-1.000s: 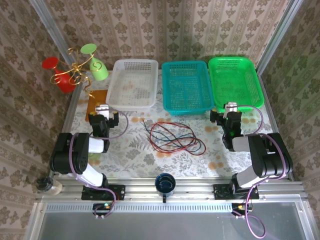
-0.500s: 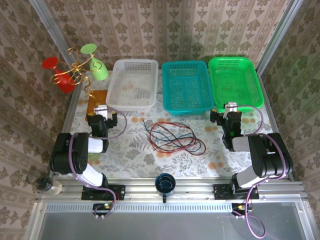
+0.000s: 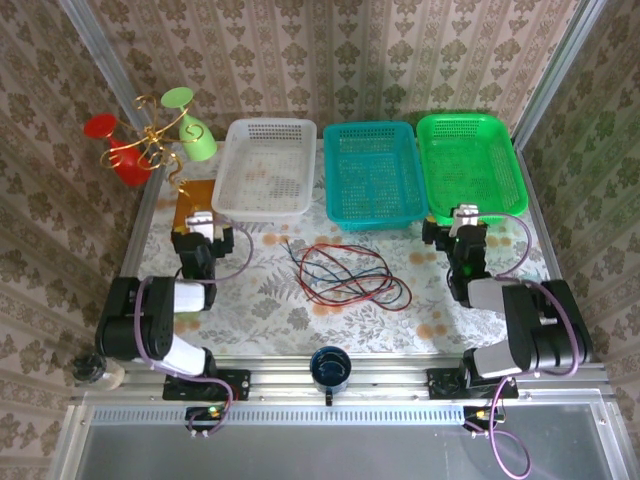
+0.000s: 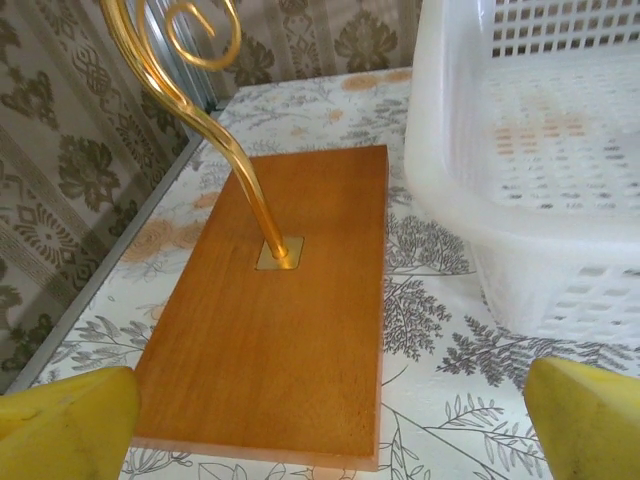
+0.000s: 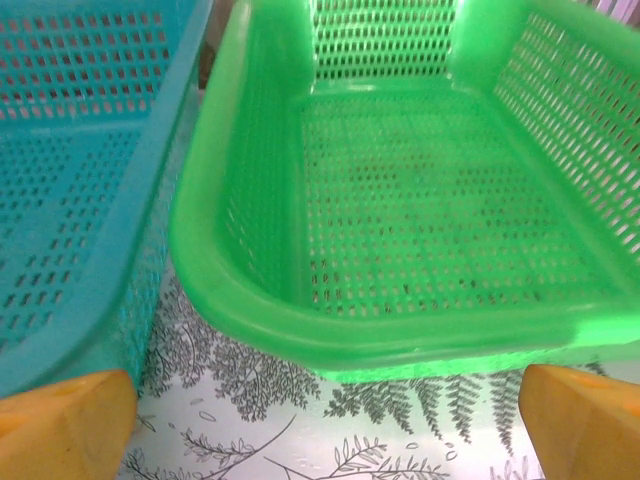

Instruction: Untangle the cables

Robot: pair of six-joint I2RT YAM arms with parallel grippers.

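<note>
The cables (image 3: 345, 275) lie in a loose tangle of red, black and teal loops on the floral tablecloth at mid-table. My left gripper (image 3: 203, 229) stands open well to their left, over the wooden base (image 3: 194, 211) of a gold wire stand. In the left wrist view that gripper (image 4: 325, 440) has nothing between its yellow fingertips (image 4: 62, 428), just the wooden base (image 4: 280, 310). My right gripper (image 3: 464, 222) is open to the right of the cables, near the green basket (image 3: 470, 195). Its orange fingertips (image 5: 585, 425) are spread wide and the gripper (image 5: 325, 430) holds nothing.
Three baskets line the back: white (image 3: 266, 205), teal (image 3: 372, 215) and green. The gold wire stand (image 3: 150, 140) with red and green cups stands at the back left. A dark cup (image 3: 330, 367) sits on the front rail. A small jar (image 3: 92, 370) is at the near left.
The left gripper has barely moved. The right arm has shifted slightly. The cables have not moved.
</note>
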